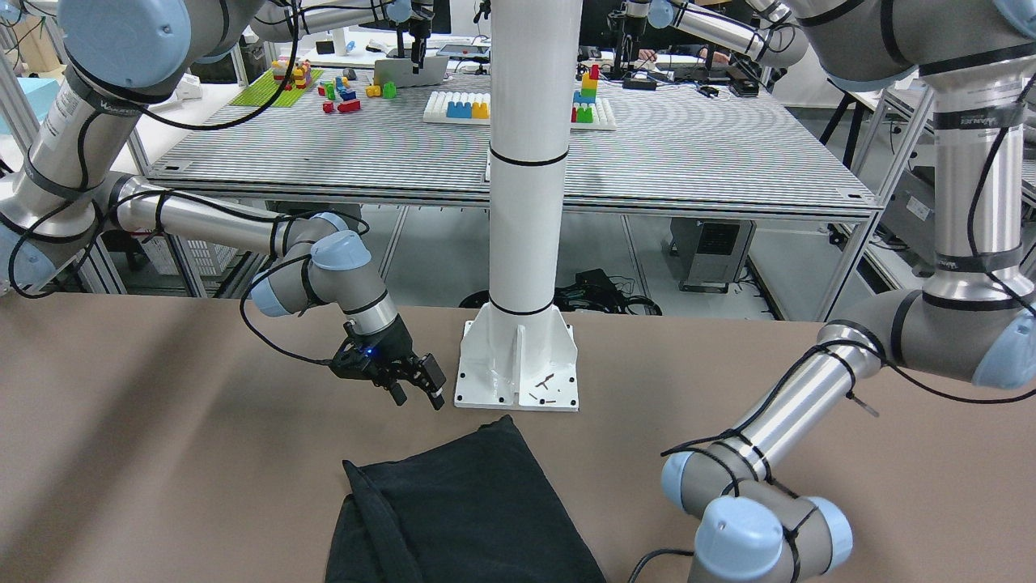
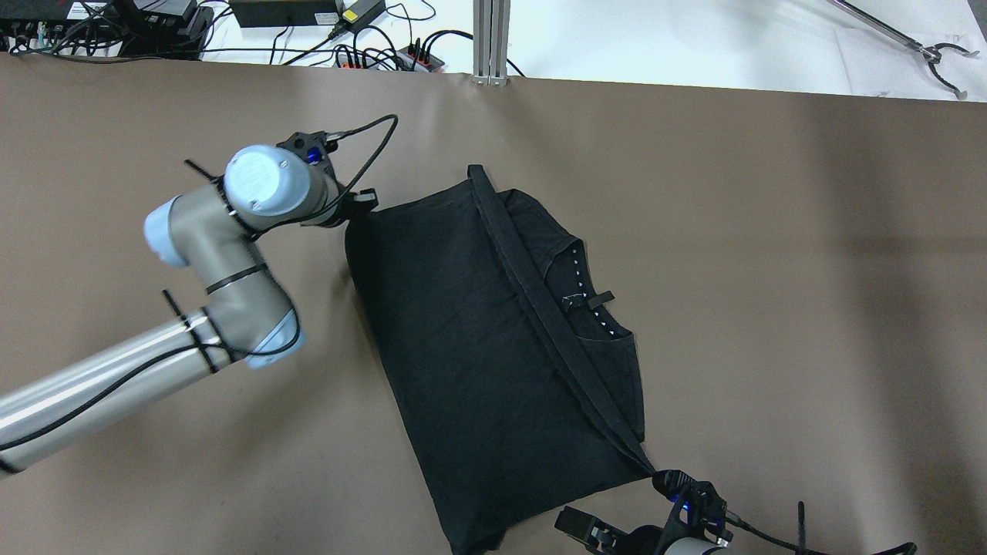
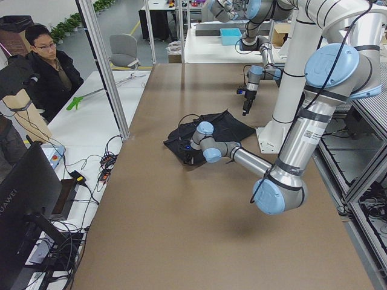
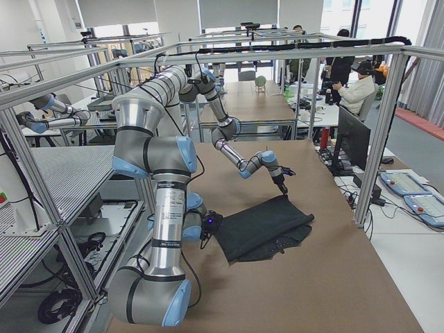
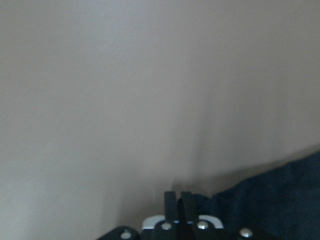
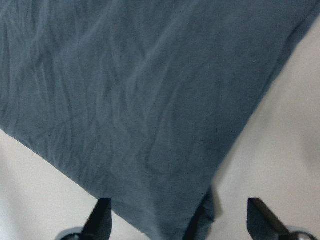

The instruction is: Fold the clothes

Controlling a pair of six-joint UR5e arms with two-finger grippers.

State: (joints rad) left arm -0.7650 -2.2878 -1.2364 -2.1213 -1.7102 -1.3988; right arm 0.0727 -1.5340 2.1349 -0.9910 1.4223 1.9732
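Brown desk [image 2: 771,308], lab bench [image 1: 688,162] behind; black garment [image 2: 463,347] folded, hem diagonal. Left tool [image 2: 358,206] pinches its corner, right tool [image 1: 418,397] open.

Robotics lab — aluminium-frame benches [image 1: 688,154], desk monitor [image 3: 24,199], seated operator [image 3: 48,66]

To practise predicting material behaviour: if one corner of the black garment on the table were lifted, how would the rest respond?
The black garment would probably drape limply: it lies flat with soft wrinkles and one layer folded over another. It looks thin, so it is likely light. Pushed, it would probably bunch rather than slide whole.
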